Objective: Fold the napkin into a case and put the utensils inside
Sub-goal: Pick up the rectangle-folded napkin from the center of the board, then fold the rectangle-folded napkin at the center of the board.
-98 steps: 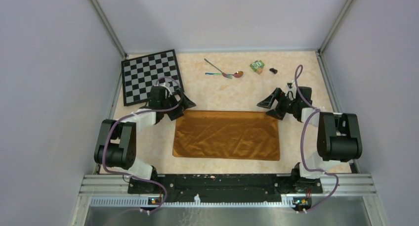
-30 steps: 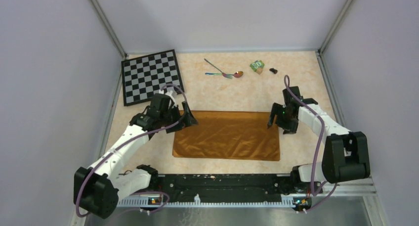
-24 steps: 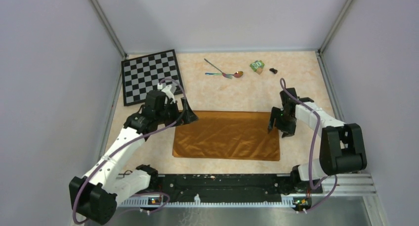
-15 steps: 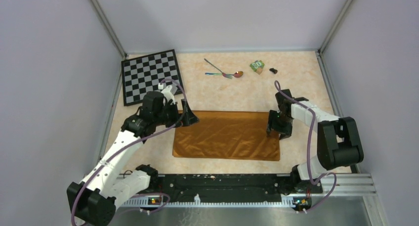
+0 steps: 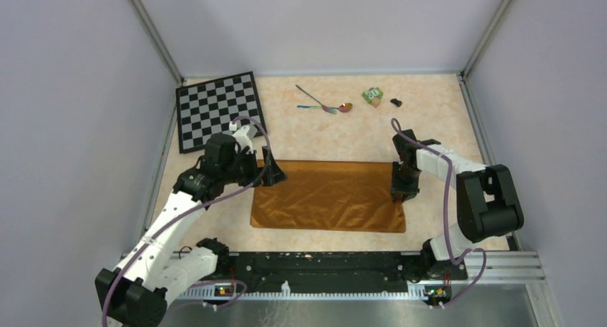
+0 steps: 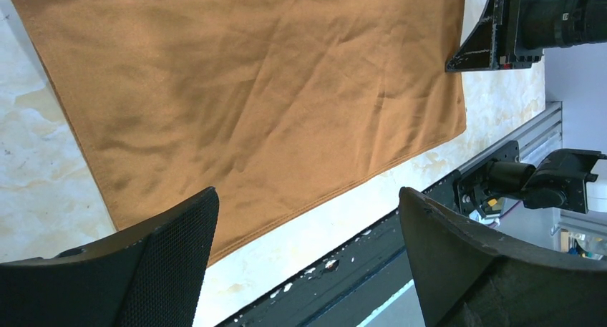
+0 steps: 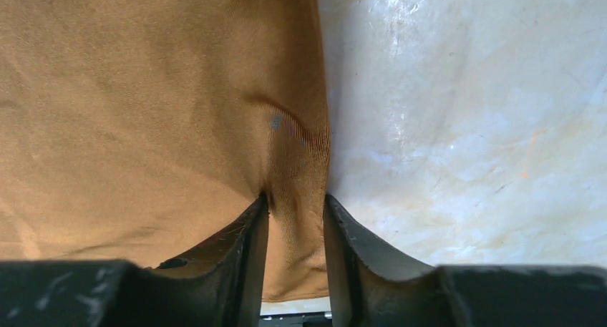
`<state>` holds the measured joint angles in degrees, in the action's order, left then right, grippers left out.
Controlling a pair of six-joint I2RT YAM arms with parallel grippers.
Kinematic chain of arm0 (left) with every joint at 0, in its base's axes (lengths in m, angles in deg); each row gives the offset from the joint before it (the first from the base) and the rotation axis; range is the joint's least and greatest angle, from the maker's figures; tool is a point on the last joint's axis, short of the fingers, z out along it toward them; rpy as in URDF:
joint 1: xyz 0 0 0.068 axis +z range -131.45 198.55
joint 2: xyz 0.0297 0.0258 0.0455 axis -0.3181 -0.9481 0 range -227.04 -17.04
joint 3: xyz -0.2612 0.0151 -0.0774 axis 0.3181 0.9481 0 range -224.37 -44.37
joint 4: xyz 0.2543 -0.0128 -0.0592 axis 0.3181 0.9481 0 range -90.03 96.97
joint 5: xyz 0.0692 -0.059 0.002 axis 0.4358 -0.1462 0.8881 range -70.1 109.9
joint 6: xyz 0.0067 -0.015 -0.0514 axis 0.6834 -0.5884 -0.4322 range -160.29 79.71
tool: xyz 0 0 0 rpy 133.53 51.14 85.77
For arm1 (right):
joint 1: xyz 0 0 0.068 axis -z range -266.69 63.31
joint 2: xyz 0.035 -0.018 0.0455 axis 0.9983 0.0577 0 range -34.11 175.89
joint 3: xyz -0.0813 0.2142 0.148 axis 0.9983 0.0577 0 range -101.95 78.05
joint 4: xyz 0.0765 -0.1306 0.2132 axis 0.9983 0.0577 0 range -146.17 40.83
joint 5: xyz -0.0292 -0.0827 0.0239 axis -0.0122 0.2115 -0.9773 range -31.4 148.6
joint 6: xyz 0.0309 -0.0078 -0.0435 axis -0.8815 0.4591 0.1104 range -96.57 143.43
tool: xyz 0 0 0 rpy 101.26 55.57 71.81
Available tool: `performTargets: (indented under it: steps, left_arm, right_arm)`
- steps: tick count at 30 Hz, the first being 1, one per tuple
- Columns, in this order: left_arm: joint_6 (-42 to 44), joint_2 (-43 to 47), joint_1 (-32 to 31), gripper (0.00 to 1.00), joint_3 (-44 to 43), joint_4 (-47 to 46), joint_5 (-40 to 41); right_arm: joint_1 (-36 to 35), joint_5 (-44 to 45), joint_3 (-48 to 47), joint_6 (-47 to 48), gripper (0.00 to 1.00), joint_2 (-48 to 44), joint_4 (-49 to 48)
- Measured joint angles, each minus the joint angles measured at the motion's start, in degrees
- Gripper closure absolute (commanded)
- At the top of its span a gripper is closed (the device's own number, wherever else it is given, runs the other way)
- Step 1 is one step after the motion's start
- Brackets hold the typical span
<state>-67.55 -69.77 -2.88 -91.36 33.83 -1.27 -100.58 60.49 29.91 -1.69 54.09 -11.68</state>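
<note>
Napkin (image 5: 329, 194): flat and creased, centre of the top view, lower edge close to the arm bases; not yet a case.
Right gripper (image 7: 295, 198): narrow, nipping a small ridge of cloth at the napkin's right edge, low centre of the right wrist view.
Pinch risk: thin bite, right at the hem; could slip off slick satin on the lift and drop the edge short of the fold.
Left gripper (image 6: 306, 195): spread wide, holding nothing, by the napkin's upper left corner in the top view.
Uneven-pull risk: only 1 of 2 grippers on the cloth; likely to drag or skew the whole sheet if lifted from the right alone.
Corner-miss risk: may press flat fabric instead of gathering it, coming down this wide.
Utensils (image 5: 326, 106): 2 pieces crossed, upper centre of the top view, well apart from the napkin.
Far clutter: green block (image 5: 372, 95) just right of the utensils, chessboard (image 5: 218, 112) upper left; could be nudged, spoon included, by an overshooting fold toward the top.
</note>
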Motion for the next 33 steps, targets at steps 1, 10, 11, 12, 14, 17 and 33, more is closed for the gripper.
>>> performTargets:
  steps: [1,10,11,12,14,17,33]
  left_arm:
    - [0.02,0.20,0.00,0.01,-0.02,0.22,-0.02]
    - [-0.02,2.75,0.00,0.01,-0.26,1.05,0.02]
    - [-0.04,2.84,0.00,0.01,-0.37,1.05,0.04]
    - [-0.04,2.84,0.00,0.01,-0.48,1.07,0.02]
    - [-0.07,2.86,0.00,0.01,-0.70,1.05,0.00]
    - [-0.26,2.86,0.00,0.01,-0.72,1.05,-0.04]
    - [-2.84,2.60,0.00,0.01,1.68,-1.68,0.22]
  right_arm:
    - [-0.07,0.07,0.00,0.00,0.73,0.00,0.00]
    - [-1.07,0.61,0.00,0.15,1.00,-0.02,-0.39]
    - [-1.09,0.68,-0.02,0.07,1.00,-0.04,-0.37]
    - [-1.09,0.74,-0.04,0.07,1.00,-0.07,-0.33]
    - [-1.18,1.22,-0.35,0.07,1.00,-0.04,-0.07]
    - [-1.36,4.26,-1.31,0.09,1.00,0.07,0.44]
    - [-8.24,13.99,-14.75,5.55,1.00,1.62,9.27]
